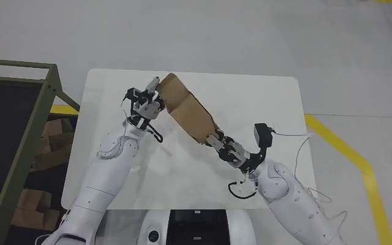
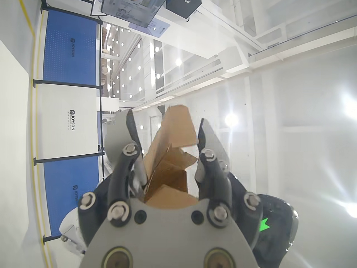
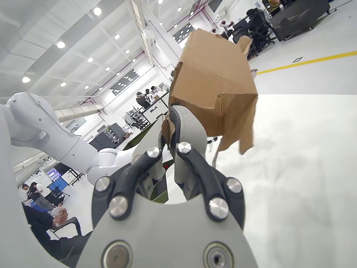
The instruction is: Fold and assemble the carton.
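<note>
White tabletop (image 1: 184,177) lies below both my arms. My left arm (image 1: 113,153) is stretched forward, its jaws standing apart around the end flaps of the carton (image 1: 187,110). My right arm (image 1: 288,190) angles inward, its jaws pinched on the carton's opposite edge. Carton position: between the two, above the tabletop.

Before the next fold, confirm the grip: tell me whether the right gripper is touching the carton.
Touching. In the right wrist view the right gripper pinches an edge of the carton, with cardboard clamped between its shut fingers.
</note>
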{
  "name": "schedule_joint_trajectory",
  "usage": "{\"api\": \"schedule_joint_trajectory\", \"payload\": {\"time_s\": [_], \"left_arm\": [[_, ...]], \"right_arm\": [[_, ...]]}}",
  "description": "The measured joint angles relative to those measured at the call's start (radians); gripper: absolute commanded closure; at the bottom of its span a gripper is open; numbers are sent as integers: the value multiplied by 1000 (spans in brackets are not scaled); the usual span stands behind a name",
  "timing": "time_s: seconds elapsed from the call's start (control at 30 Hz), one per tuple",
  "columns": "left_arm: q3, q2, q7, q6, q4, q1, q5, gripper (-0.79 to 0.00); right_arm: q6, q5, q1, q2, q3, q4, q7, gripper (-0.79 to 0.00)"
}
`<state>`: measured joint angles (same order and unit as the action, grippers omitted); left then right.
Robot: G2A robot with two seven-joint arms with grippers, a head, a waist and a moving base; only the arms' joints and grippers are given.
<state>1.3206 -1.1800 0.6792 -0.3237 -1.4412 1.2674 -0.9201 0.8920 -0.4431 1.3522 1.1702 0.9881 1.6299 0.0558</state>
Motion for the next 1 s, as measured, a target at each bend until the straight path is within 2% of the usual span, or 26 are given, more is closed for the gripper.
{"api": "schedule_joint_trajectory", "payload": {"time_s": [0.27,0.4,0.5,0.7,0.93,1.0], "left_arm": [[119,14,-8,-10,59,9,7,-785],[170,22,50,-2,77,3,13,-785],[194,29,151,-1,77,-4,13,-785],[235,44,403,20,79,-23,17,-785],[270,60,652,133,138,-67,-52,-785],[277,64,699,158,153,-81,-55,-785]], "right_arm": [[110,68,-6,-24,50,5,-147,0],[121,130,-4,-40,65,27,-239,0],[120,216,-14,-56,65,48,-327,0],[120,460,-66,-96,52,59,-581,0],[120,805,-122,-131,39,46,-878,0],[120,812,-137,-141,19,41,-878,0]]}}
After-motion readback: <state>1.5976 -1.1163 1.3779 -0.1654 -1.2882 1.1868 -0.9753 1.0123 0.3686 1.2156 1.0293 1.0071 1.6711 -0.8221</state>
